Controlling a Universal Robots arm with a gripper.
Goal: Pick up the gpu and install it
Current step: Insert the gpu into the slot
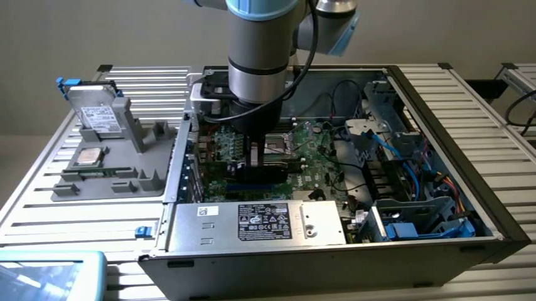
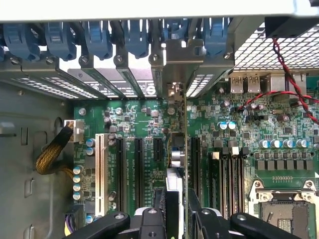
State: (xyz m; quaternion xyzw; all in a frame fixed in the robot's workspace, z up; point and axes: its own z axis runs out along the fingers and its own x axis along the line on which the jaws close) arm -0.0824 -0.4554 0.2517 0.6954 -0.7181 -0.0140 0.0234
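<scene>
Hand (image 2: 178, 220) clamped on gpu (image 2: 175, 149) | gpu edge-on above motherboard (image 2: 144, 117) | bottom edge hidden, seating unclear

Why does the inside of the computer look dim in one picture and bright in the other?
Exterior view: the arm hangs over the open computer case, whose inside lies in shade, while the slatted table is bright. Wrist view: the motherboard is evenly lit up close, and the case rim glares white.

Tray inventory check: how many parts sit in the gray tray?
3: hard drive propped at the far end, processor midway, memory stick just in front. Others may be hidden.
</scene>
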